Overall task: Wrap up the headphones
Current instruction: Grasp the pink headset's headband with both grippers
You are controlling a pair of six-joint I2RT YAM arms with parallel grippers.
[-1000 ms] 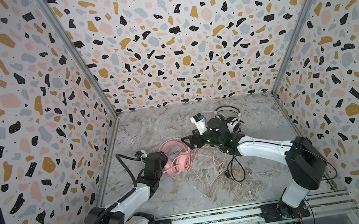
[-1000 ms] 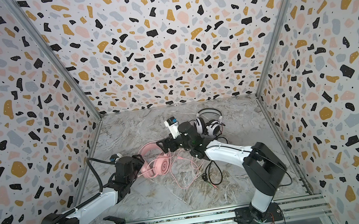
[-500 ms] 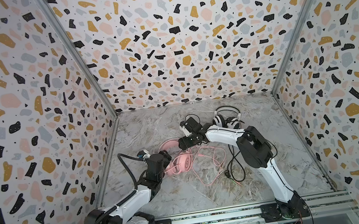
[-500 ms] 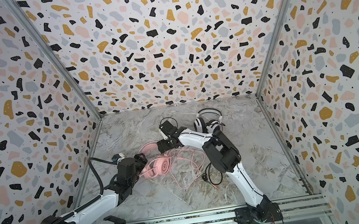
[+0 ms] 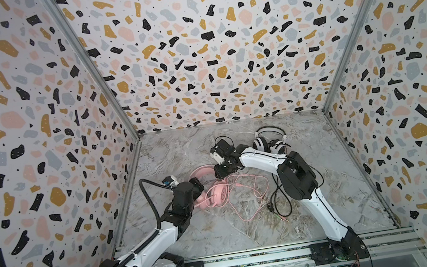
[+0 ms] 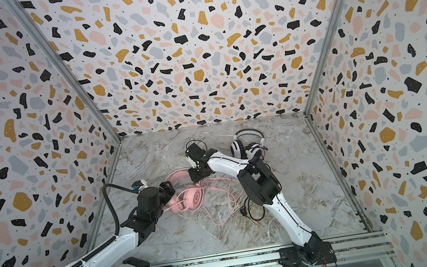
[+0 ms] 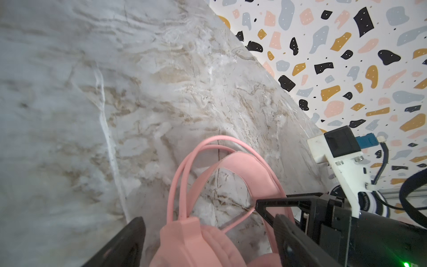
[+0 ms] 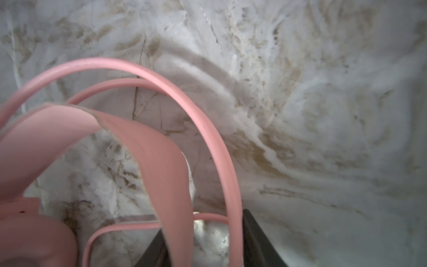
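- My right gripper [image 8: 203, 222] is closing around the pink headset's headband [image 8: 159, 152], probably to anchor it for winding.
- My left gripper [image 7: 208, 217] gapes around its earcup [image 7: 191, 247], holding nothing.

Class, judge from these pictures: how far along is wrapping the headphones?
Done: nothing yet; the pink cable and black cable lie loose.
In hand: the right gripper straddles the band of the pink headset; the left gripper stands open around its earcup.
Left: winding both cables; no gripper is on the striped headset.

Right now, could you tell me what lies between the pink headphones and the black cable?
Between the pink headphones and the black cable, loose pink cable loops lie on the table; both top views show it.
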